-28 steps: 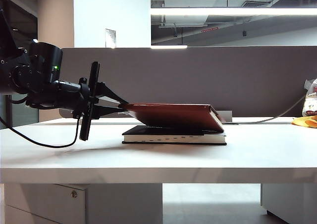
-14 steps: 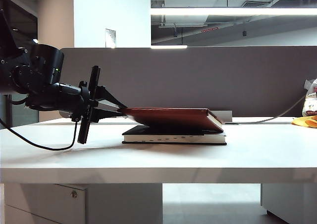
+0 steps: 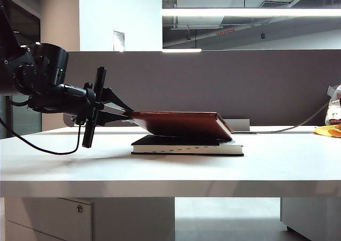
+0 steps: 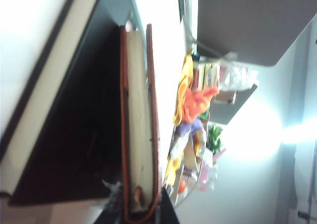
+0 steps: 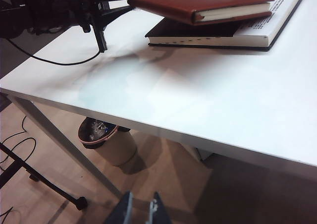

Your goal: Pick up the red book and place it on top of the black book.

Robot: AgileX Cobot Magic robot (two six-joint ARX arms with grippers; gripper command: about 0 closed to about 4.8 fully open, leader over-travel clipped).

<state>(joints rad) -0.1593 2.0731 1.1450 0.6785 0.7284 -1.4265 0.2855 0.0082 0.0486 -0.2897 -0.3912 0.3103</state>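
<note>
Nearest the exterior camera runs the pale, smooth front edge of the white bench point(image 3: 170, 171), bare in front of the books. On it lies the thick black book with white page edges point(image 3: 187, 146), flat. Over it slants the thin maroon leather-like red book point(image 3: 181, 125): its far end rests on the black cover while its spine end is lifted, pinched by the left pincer point(image 3: 127, 114), which reaches in level from the left. That tilt suggests the book is being laid down, not yet released.

The right pincer point(image 5: 140, 210) hangs well off the bench edge above the wooden floor, fingers slightly apart, holding nothing.

Behind stands a grey partition point(image 3: 213, 86), then a lit ceiling.
</note>
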